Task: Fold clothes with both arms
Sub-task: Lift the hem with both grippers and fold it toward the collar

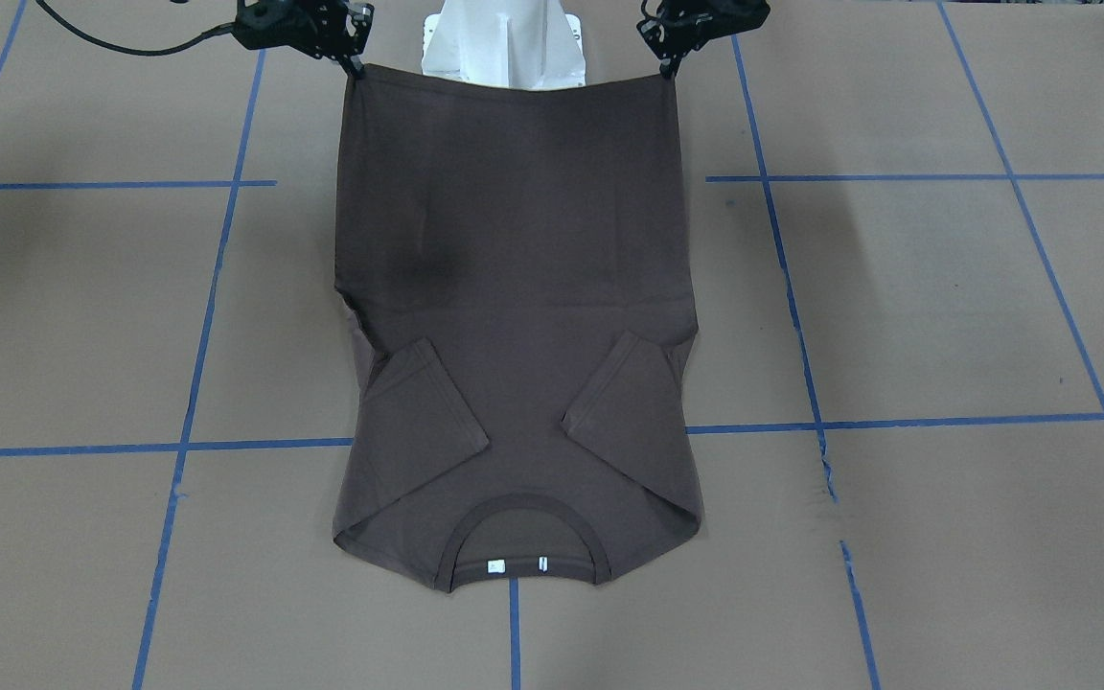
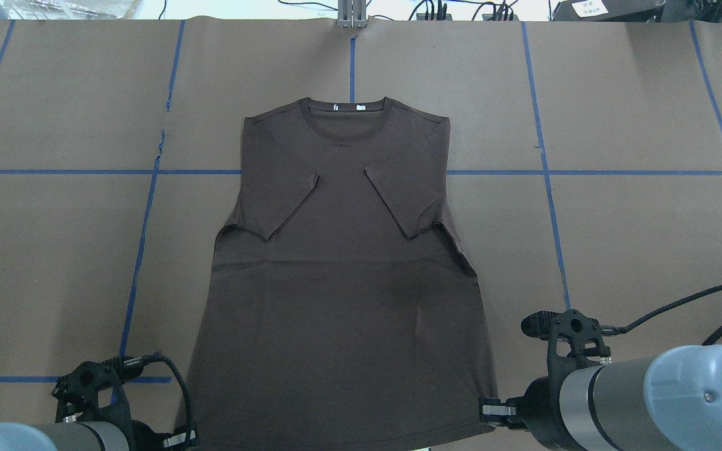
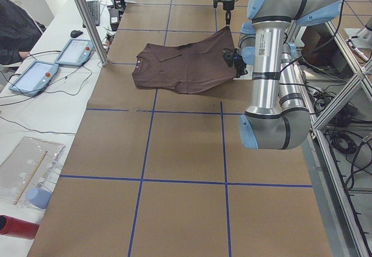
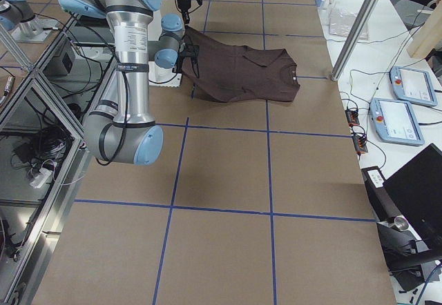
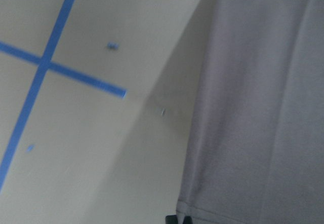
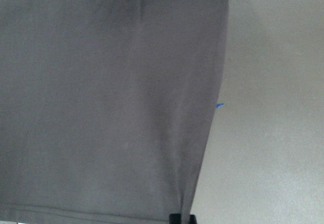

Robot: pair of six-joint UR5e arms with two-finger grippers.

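The dark brown T-shirt [image 2: 342,282] lies face up with its collar [image 2: 343,113] at the far side and both sleeves folded in over the chest. Its hem end is lifted off the table, and the collar end rests flat. My left gripper [image 2: 182,438] is shut on the hem's left corner; it also shows in the front-facing view [image 1: 672,67]. My right gripper [image 2: 489,410] is shut on the hem's right corner; it also shows in the front-facing view [image 1: 356,67]. In each wrist view the hem edge runs into closed fingertips [image 5: 177,219] [image 6: 181,218].
The table is covered in brown paper [image 2: 618,250] with a blue tape grid. The white pedestal base [image 1: 504,43] stands behind the lifted hem. Two teach pendants [image 3: 35,74], a clear tray [image 3: 29,172] and a red cylinder [image 3: 17,227] lie on the far side bench.
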